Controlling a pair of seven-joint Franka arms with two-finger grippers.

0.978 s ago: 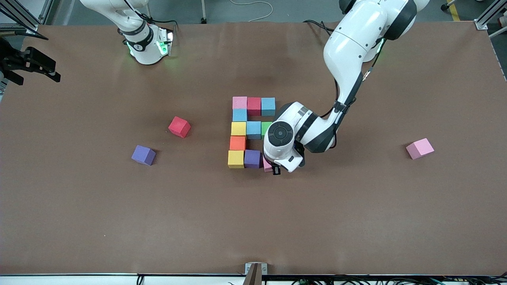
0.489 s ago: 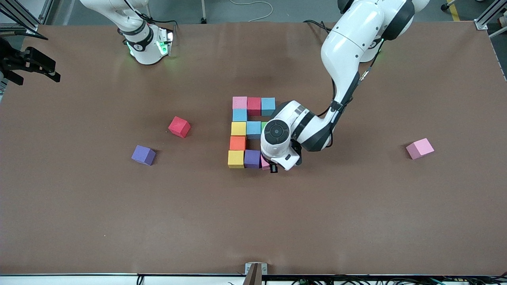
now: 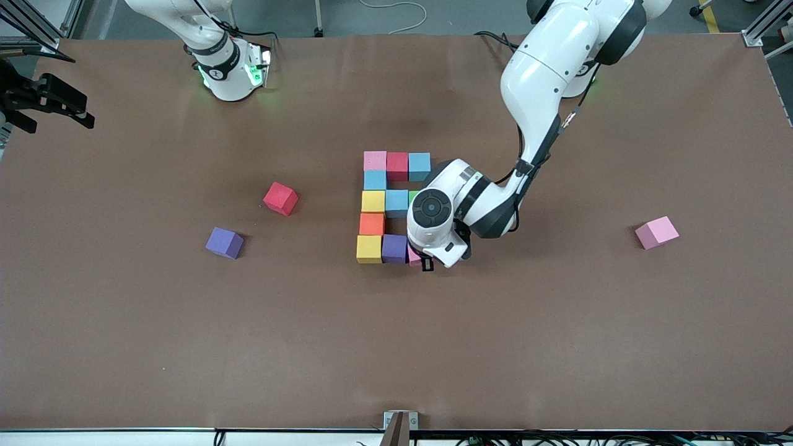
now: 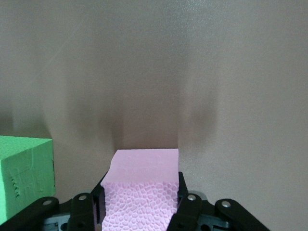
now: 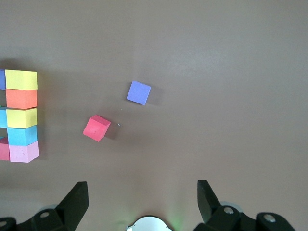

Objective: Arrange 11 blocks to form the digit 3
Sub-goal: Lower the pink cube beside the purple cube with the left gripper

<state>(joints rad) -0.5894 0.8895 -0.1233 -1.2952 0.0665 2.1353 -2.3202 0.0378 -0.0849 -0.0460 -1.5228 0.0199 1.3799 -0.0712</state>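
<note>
Ten blocks touch one another near the middle of the table (image 3: 557,347) and make the digit 3 (image 3: 390,207), which from the front camera looks like an E. We see its farthest bar as pink, red and light blue; a light blue block (image 3: 375,179) joins it to the middle bar of yellow, light blue and green, and the green block (image 3: 412,196) is mostly hidden under the left arm. An orange block (image 3: 372,223) joins the middle bar to the nearest bar, where a yellow block (image 3: 369,249) and a purple block (image 3: 394,248) lie. We see the left gripper (image 3: 423,259) low at the end of this nearest bar, its jaws closed on a pink block (image 4: 142,187) that sits just beside the purple one; we cannot tell if the two touch. In the left wrist view the green block stands beside the held pink one, apart from it. Three loose blocks lie away from the figure: a red block (image 3: 280,198) and a purple cube (image 3: 224,242) toward the right arm's end of the table, and a pink cube (image 3: 657,232) toward the left arm's end. The right arm waits near its base, and its gripper (image 5: 142,202) hangs with jaws wide open and nothing between them.
</note>
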